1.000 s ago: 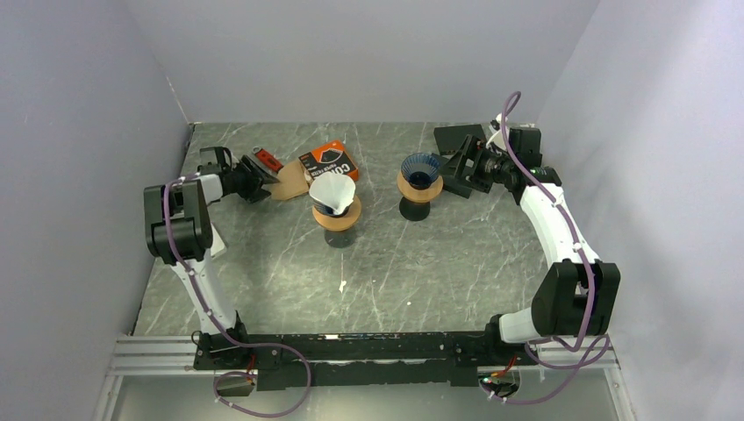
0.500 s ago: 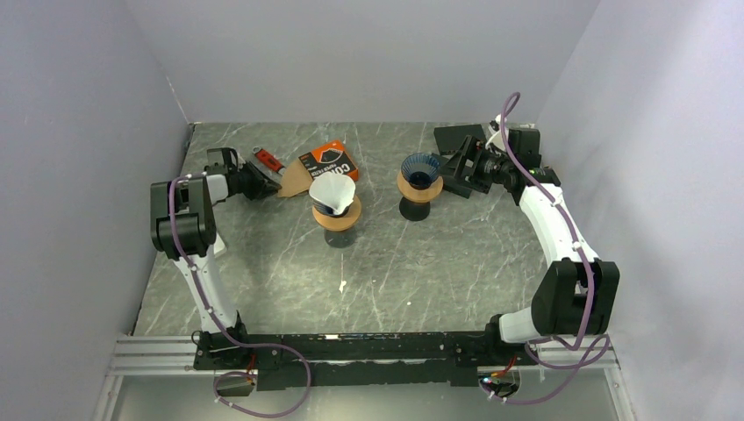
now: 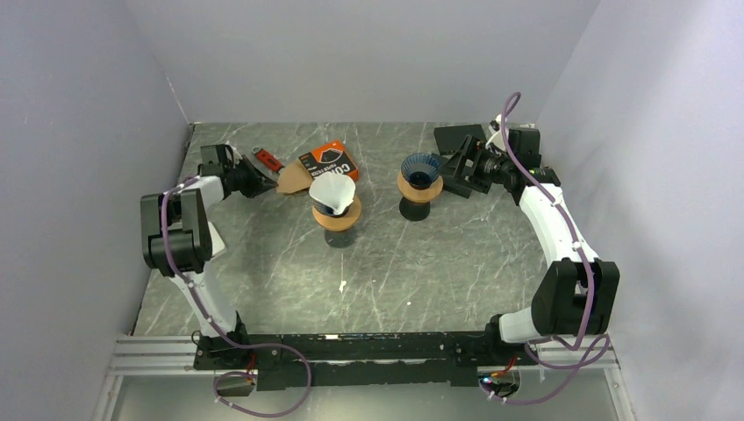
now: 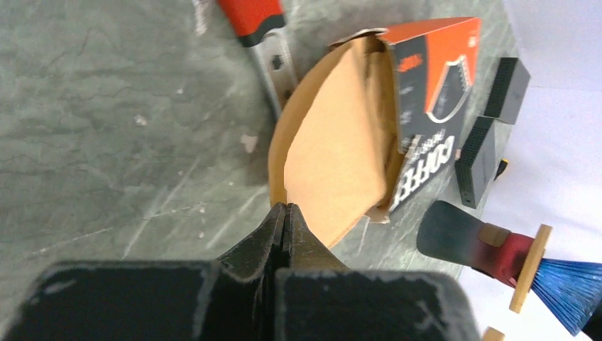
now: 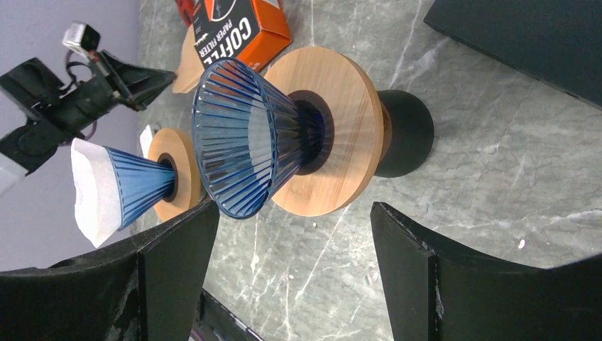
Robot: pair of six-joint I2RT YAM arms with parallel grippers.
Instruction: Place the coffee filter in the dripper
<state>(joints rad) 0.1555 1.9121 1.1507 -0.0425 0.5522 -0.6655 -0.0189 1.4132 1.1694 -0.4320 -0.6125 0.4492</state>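
Brown paper, flat and fan-shaped: the brown paper coffee filter [image 4: 334, 163] lies toward the far left corner of the grey marbled counter [image 3: 386, 272], partly out of the open mouth of the orange cardboard filter box [image 4: 433, 85]. The left gripper [image 4: 285, 217] has its jaws pressed together on the filter's rounded near rim. That thin-edge pinch seems meant to slide a sheet clear of the box. A darker outer layer curls around a paler inner face, so I cannot tell whether a single sheet is caught.

The right gripper [image 5: 294, 213] stands wide apart and holds nothing. It is just beside the empty blue ribbed glass dripper [image 5: 241, 135], near the far edge right of the middle, probably ready to steady it. That dripper sits mouth-up in a round wooden collar [image 5: 341, 128] on a black base [image 5: 408, 135]. Nearer the middle, a second blue dripper [image 5: 138, 188] already carries a white filter [image 5: 92, 195]. A red-handled tool [image 4: 252, 14] lies by the box.
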